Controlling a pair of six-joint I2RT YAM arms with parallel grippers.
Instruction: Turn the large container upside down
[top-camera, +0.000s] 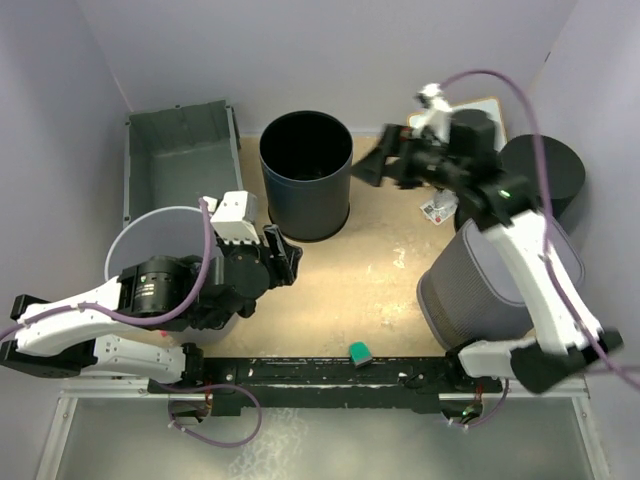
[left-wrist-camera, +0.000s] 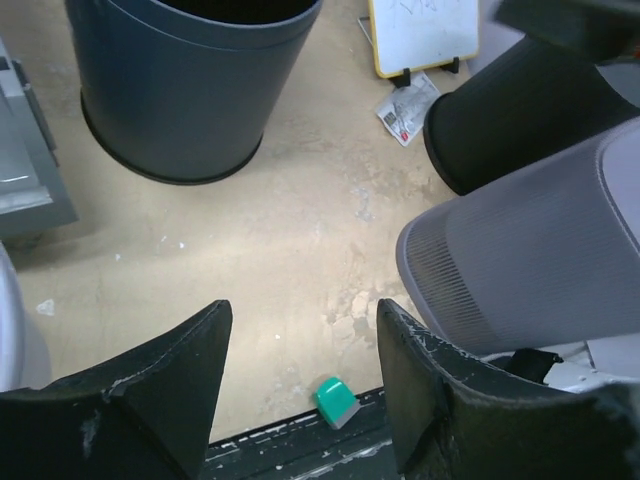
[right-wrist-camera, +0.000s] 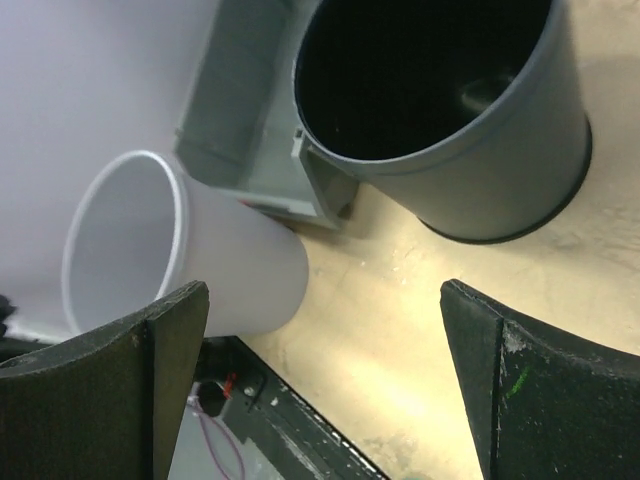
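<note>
My left claw (top-camera: 288, 257) is spread with nothing in it. It hangs high over the bare counter (top-camera: 380, 270), right by the pale round bin (top-camera: 150, 235). My right claw (top-camera: 372, 160) is spread wide and empty too, near the rim of the dark round bin (top-camera: 305, 175). The crate (top-camera: 180, 155) sits open side up in the far left corner, just beside that dark bin and behind the pale one.

Large container (top-camera: 180, 160): grey rectangular plastic crate, shallow, with straight walls. Standing right way up, open top facing upward, smooth inner floor in view. Set in the far left corner of the table (top-camera: 380, 270), just beside the dark round bin (top-camera: 305, 175).
</note>
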